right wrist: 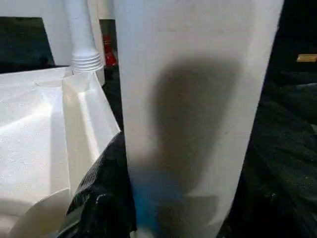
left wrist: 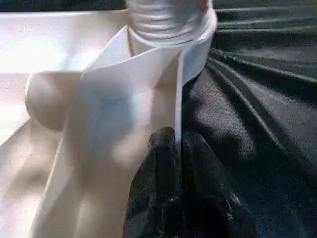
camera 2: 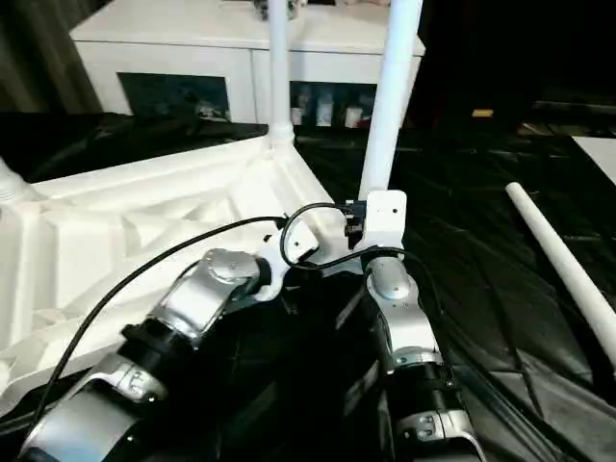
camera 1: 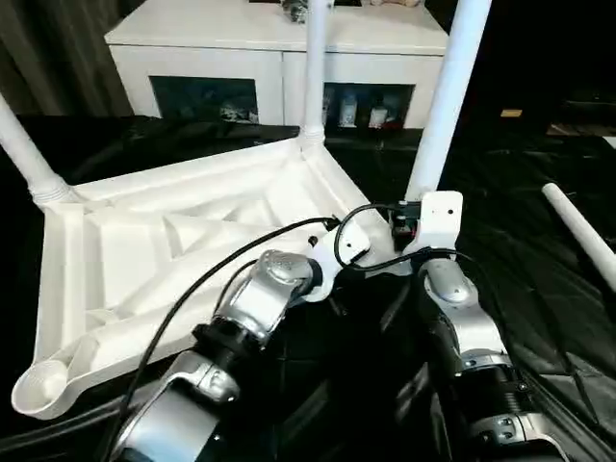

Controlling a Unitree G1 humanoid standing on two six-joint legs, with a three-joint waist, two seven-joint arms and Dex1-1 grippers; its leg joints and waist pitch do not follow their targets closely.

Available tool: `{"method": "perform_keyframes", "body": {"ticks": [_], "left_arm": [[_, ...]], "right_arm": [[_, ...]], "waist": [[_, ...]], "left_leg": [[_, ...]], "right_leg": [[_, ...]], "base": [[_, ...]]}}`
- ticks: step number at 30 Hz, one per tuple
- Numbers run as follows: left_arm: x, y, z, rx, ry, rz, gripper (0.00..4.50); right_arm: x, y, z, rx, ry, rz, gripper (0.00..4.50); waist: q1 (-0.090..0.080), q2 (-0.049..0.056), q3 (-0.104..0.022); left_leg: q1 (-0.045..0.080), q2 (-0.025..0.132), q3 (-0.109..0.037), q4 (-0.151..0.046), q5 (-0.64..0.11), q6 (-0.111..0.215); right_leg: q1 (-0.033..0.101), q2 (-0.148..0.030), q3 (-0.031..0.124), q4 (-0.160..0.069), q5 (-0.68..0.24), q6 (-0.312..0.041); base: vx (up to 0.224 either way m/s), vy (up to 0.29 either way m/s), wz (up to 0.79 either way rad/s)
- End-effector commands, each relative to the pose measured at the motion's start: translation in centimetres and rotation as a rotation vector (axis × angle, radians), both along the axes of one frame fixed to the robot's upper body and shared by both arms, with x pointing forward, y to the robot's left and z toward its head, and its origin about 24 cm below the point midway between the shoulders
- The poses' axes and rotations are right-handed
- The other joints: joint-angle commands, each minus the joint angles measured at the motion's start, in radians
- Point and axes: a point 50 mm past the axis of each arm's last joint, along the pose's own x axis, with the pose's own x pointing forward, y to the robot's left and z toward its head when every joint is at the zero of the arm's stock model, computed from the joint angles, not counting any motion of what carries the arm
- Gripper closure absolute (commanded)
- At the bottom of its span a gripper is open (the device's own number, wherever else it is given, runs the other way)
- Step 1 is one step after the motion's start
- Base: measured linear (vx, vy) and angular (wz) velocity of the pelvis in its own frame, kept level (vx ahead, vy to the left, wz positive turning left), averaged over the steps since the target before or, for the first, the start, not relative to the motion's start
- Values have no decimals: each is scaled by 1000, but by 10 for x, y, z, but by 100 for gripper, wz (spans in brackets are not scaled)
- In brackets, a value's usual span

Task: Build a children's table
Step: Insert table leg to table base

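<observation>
Black cloth floor, white cabinet [camera 1: 279, 53] behind; upturned tabletop [camera 1: 144, 260] with three legs standing, one empty socket [camera 1: 38, 385], spare leg [camera 1: 582, 231] lying well off to the right.
Head views: both arms converge at the near right corner, where the leg [camera 2: 385, 106] leans slightly; judged not fully seated, it could tip or jam if pushed off-axis. Left wrist: left gripper [left wrist: 173, 148] clenched on the tabletop's thin rim beside the socket; a thin pinch could slip and let the top shift. Right wrist: right gripper [right wrist: 163, 218] half-spread, grasping that leg low down.
</observation>
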Motion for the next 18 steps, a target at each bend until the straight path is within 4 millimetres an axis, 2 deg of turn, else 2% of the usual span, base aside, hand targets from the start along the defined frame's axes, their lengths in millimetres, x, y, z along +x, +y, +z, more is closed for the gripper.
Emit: {"method": "perform_keyframes", "body": {"ticks": [1,3,5,6,8,9,10,12,15,16,17,18], "left_arm": [[-1,10,5,-32,-57,-42,450],[-8,20,3,-21,-27,-111,450],[-13,26,3,-13,-22,-170,450],[-15,30,3,-5,-19,-185,450],[-18,39,3,4,-6,-219,450],[-20,47,4,21,-14,-246,450],[-20,47,4,21,-14,-248,450],[-24,54,6,5,0,-292,450],[-29,60,8,-4,13,-336,450],[-31,63,8,-1,20,-358,450],[-32,65,9,-2,27,-371,450],[-33,66,10,-3,30,-376,450]], "right_arm": [[-15,-1,-35,63,165,44,264],[-17,-3,-31,34,156,135,264],[-19,-3,-29,22,153,203,264],[-21,-4,-27,10,152,246,264],[-27,-6,-24,-5,155,346,264],[-32,-9,-21,-8,154,431,264],[-33,-10,-21,-8,154,435,264],[-40,-14,-17,-4,153,535,264],[-48,-21,-15,1,163,614,264],[-52,-24,-14,-7,172,659,264],[-56,-28,-14,-17,185,701,264],[-58,-30,-14,-25,194,726,264]], "waist": [[3,-12,-41],[1,-10,-41],[-1,-12,-41],[0,-12,-42],[1,-11,-44],[1,-10,-45],[2,-8,-48],[3,-10,-49],[6,-11,-47],[5,-13,-44],[5,-13,-44],[10,-11,-40]], "left_leg": [[-2,70,-33,-92,-298,50],[-3,75,-31,-92,-273,48],[-3,75,-29,-90,-257,52],[-3,76,-29,-89,-239,58],[1,76,-26,-85,-212,69],[-2,76,-26,-83,-172,81],[0,79,-24,-76,-118,101],[5,79,-20,-72,-90,117],[5,81,-18,-72,-97,130],[7,82,-17,-76,-138,118],[7,82,-17,-76,-138,118],[11,85,-18,-80,-183,96]], "right_leg": [[30,-63,32,-78,-312,-165],[32,-63,32,-72,-259,-181],[34,-61,32,-69,-232,-193],[38,-60,31,-65,-199,-203],[38,-59,32,-61,-151,-218],[42,-59,32,-54,-94,-233],[46,-60,31,-43,0,-260],[48,-59,30,-38,59,-291],[49,-60,30,-37,57,-308],[46,-59,29,-45,-19,-304],[46,-59,29,-45,-19,-304],[43,-59,31,-50,-96,-291]], "base": [[0,0,0],[0,0,0],[0,0,0],[0,0,0],[0,0,0],[0,0,0],[0,0,0],[0,0,0],[0,0,0],[0,0,0],[0,0,0],[0,0,0]]}}
